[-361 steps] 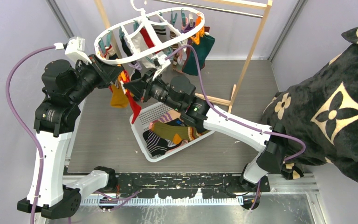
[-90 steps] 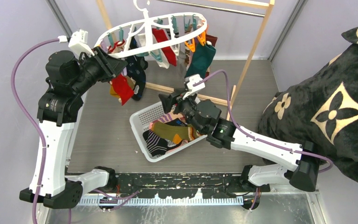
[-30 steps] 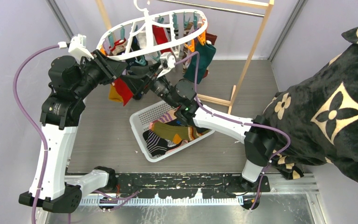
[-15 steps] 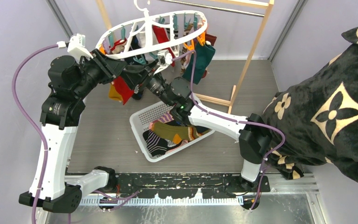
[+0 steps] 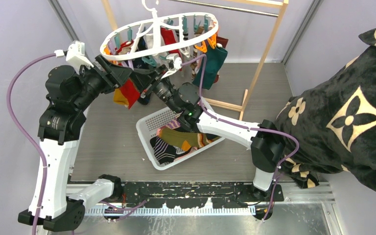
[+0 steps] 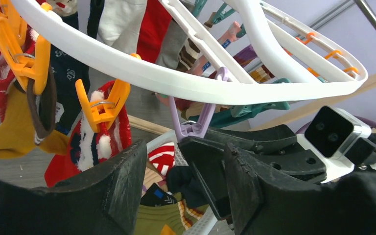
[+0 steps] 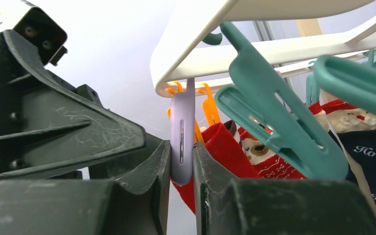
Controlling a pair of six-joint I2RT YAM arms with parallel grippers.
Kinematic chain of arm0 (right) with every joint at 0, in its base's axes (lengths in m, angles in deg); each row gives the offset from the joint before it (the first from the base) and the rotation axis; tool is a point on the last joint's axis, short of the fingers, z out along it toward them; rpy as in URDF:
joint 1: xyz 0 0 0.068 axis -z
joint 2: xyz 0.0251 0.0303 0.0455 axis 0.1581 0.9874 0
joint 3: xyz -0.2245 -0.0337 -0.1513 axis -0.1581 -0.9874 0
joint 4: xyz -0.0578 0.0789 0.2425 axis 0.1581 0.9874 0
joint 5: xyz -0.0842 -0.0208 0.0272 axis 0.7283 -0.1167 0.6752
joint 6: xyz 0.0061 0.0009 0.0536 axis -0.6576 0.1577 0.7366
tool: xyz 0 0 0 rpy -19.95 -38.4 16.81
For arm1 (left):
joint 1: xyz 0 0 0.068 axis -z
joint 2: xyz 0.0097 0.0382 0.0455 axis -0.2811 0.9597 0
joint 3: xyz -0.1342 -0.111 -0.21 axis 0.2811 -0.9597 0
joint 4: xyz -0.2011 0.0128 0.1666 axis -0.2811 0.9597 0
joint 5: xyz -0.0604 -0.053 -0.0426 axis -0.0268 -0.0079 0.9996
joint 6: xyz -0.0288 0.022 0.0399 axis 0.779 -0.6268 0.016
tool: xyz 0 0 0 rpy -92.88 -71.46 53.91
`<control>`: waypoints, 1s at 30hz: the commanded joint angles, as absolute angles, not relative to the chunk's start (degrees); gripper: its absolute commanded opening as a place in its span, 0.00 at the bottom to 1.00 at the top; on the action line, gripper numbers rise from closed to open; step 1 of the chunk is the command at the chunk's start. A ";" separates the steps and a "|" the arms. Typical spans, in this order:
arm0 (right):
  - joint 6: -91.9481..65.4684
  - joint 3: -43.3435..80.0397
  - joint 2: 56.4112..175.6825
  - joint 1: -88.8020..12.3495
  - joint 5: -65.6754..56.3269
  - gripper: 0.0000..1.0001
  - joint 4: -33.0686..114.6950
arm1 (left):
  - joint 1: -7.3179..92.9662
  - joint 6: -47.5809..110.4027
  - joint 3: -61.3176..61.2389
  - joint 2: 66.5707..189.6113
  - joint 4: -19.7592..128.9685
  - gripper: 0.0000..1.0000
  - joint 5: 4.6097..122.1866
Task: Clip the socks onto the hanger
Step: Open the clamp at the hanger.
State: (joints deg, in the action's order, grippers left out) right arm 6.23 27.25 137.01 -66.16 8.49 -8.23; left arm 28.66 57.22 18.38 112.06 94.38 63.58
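One basket (image 5: 156, 118) stands nearest the arm bases and holds a heap of loose socks (image 5: 176, 139); they overlap too much to count. Above its far-left corner, two grippers meet under the near-left rim of the hanger (image 6: 152, 73).

- **Right gripper (image 7: 182, 164):** its fingers are pinched on one purple peg (image 7: 181, 139), which hangs upright from the rim.
- **Left gripper (image 6: 186, 191):** its fingers are spread and straddle that peg and the right fingertips.

Two orange pegs (image 6: 103, 105) hang beside it, one on a mustard sock (image 6: 10, 132) and one on a red-and-white sock (image 6: 95, 147). Two teal pegs (image 7: 274, 127) hang just to the other side. Behind, the single hanger hangs from one wooden rack (image 5: 265, 49), with more socks clipped around it. One blanket (image 5: 323, 127) lies at the far right.
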 commanded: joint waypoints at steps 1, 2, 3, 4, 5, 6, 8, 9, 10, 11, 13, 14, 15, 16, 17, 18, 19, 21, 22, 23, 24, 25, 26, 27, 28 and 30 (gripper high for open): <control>3.88 28.32 134.86 -66.62 10.50 0.18 -9.57 | 28.52 58.11 18.15 110.75 91.59 0.59 63.04; 3.76 28.32 134.88 -66.63 10.69 0.19 -9.47 | 28.46 58.25 18.33 111.02 91.05 0.59 63.17; 3.62 28.32 134.83 -66.74 10.58 0.19 -9.40 | 28.49 58.50 18.51 111.28 90.65 0.59 63.33; 3.48 28.46 134.88 -66.83 10.70 0.19 -9.25 | 28.51 58.77 18.76 111.70 90.35 0.59 63.48; 3.28 28.49 134.88 -66.92 10.78 0.19 -9.10 | 28.47 59.03 19.02 112.05 89.94 0.59 63.56; 3.00 28.49 134.82 -67.01 10.79 0.20 -9.05 | 28.46 59.11 19.14 112.42 89.38 0.59 63.57; 2.97 28.50 134.96 -67.09 10.98 0.20 -8.99 | 28.54 59.03 19.63 113.09 88.93 0.59 63.46; 2.91 28.50 134.96 -67.15 10.91 0.20 -8.96 | 28.50 58.95 19.93 113.50 88.96 0.59 63.41; 2.78 28.50 134.91 -67.19 10.84 0.20 -8.87 | 28.46 58.94 20.06 113.85 88.79 0.58 63.32; 2.53 28.50 134.94 -67.25 10.80 0.20 -8.77 | 28.50 58.94 20.07 114.02 88.51 0.58 63.42; 2.45 28.35 134.80 -67.28 10.79 0.21 -8.78 | 28.50 59.07 20.64 114.64 87.88 0.56 63.96; 2.45 28.18 134.69 -67.24 10.87 0.21 -8.82 | 28.46 59.11 21.10 114.93 87.79 0.55 64.19; 2.40 28.08 134.64 -67.34 10.95 0.21 -8.85 | 28.50 59.00 21.28 115.00 87.48 0.54 64.41; 2.30 27.99 134.56 -67.35 10.95 0.21 -8.83 | 28.51 58.84 21.23 115.00 86.94 0.52 64.40; 2.26 27.91 134.47 -67.36 11.08 0.22 -8.83 | 28.46 58.59 21.18 115.04 86.51 0.50 64.18; 2.27 27.84 134.50 -67.36 11.06 0.22 -8.85 | 28.47 58.33 21.09 114.93 86.22 0.49 63.88; 2.27 27.80 134.47 -67.33 11.03 0.22 -8.84 | 28.46 58.09 21.05 114.96 86.01 0.48 63.58; 2.40 27.77 134.47 -67.37 11.10 0.23 -8.83 | 28.52 57.43 21.13 115.00 85.62 0.48 63.32; 2.44 27.79 134.44 -67.32 11.01 0.23 -8.75 | 28.54 57.23 21.20 115.01 85.43 0.49 63.43; 2.38 27.79 134.42 -67.32 11.05 0.23 -8.74 | 28.55 57.05 21.28 115.03 85.28 0.50 63.46; 2.25 27.79 134.44 -67.36 11.17 0.23 -8.74 | 28.56 56.89 21.32 115.04 85.13 0.51 63.42; 2.28 27.79 134.46 -67.37 11.25 0.23 -8.67 | 28.58 56.84 21.37 115.08 85.09 0.51 63.13; 2.27 27.87 134.53 -67.37 11.39 0.23 -8.59 | 28.55 56.64 21.39 115.14 85.05 0.51 63.06; 2.27 27.96 134.61 -67.44 11.45 0.23 -8.63 | 28.55 56.39 21.46 115.27 85.05 0.52 63.05; 2.17 28.04 134.65 -67.46 11.46 0.23 -8.60 | 28.56 56.20 21.52 115.37 85.06 0.53 63.05; 2.14 28.14 134.72 -67.52 11.51 0.23 -8.56 | 28.54 55.88 21.78 115.57 85.12 0.53 63.06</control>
State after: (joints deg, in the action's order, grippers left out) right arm 3.17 27.25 136.98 -67.12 10.45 -7.94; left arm 28.68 57.76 19.16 115.51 89.48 63.67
